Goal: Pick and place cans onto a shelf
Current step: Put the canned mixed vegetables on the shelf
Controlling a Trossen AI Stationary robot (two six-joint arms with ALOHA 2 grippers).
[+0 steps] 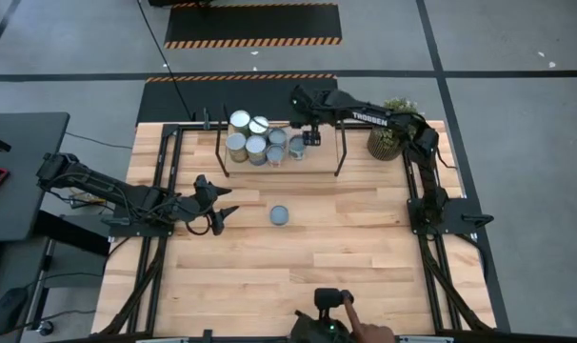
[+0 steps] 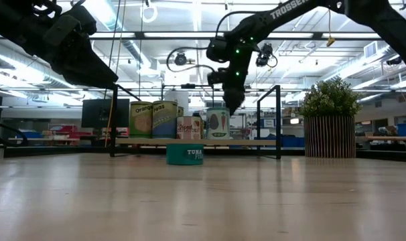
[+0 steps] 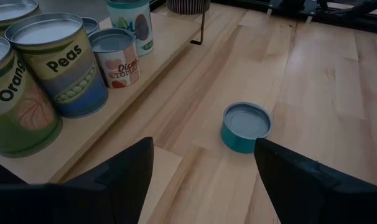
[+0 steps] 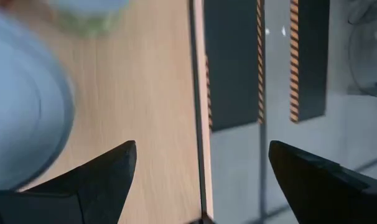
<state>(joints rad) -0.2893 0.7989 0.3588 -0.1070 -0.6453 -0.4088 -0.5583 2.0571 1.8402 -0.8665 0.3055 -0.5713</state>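
Observation:
Several cans stand on the low wooden shelf (image 1: 317, 157), among them a "Peas" can (image 3: 61, 65) and a small tomato can (image 3: 116, 57). A flat teal tuna can (image 1: 281, 215) stands alone on the table in front of the shelf; it also shows in the left wrist view (image 3: 246, 127) and the low view (image 2: 185, 154). My right gripper (image 1: 303, 129) is open and empty, pointing down just above the shelf's rightmost can (image 2: 218, 124); its wrist view (image 4: 202, 149) shows a blurred can top (image 4: 20, 106). My left gripper (image 1: 222, 211) is open and empty, left of the tuna can.
A potted plant (image 1: 391, 141) stands at the table's far right corner, beside the shelf. The shelf's black posts (image 2: 278, 120) rise at its ends. A person's hand (image 1: 365, 333) holds a device at the table's near edge. Bare tabletop (image 1: 346, 257) lies in front of the shelf.

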